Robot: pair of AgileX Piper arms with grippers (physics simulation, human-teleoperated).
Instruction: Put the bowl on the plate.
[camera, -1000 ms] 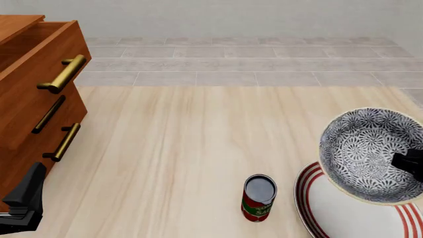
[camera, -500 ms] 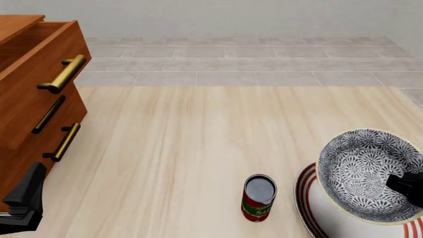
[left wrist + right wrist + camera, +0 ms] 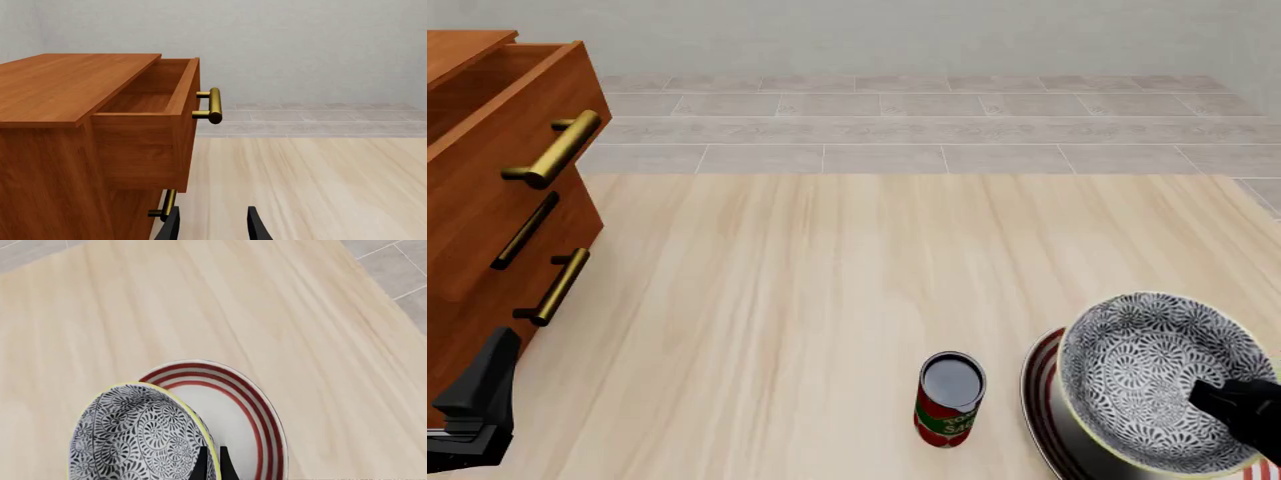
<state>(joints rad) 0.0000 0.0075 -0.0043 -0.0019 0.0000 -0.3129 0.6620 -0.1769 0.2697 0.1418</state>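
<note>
The grey-and-white patterned bowl [image 3: 1141, 385] hangs low over the plate [image 3: 1040, 400] at the table's near right, tilted a little. Only the plate's left rim and a red-ringed sliver show past it. My right gripper [image 3: 1209, 397] is shut on the bowl's right rim. In the right wrist view the thin fingertips [image 3: 203, 465] pinch the yellowish rim of the bowl [image 3: 137, 437], with the red-ringed plate [image 3: 250, 412] beneath and beside it. I cannot tell whether bowl and plate touch. My left gripper [image 3: 212, 231] is open and holds nothing, low at the near left [image 3: 478, 405] by the cabinet.
A red can [image 3: 949, 398] with its top open stands upright just left of the plate. A wooden cabinet [image 3: 501, 200] with brass handles fills the left side, its top drawer [image 3: 150, 107] pulled out. Tiled floor lies beyond the table's far edge.
The right gripper has lowered the bowl toward the plate and drawn it nearer to the table's front edge. The left arm and the can have not moved.
</note>
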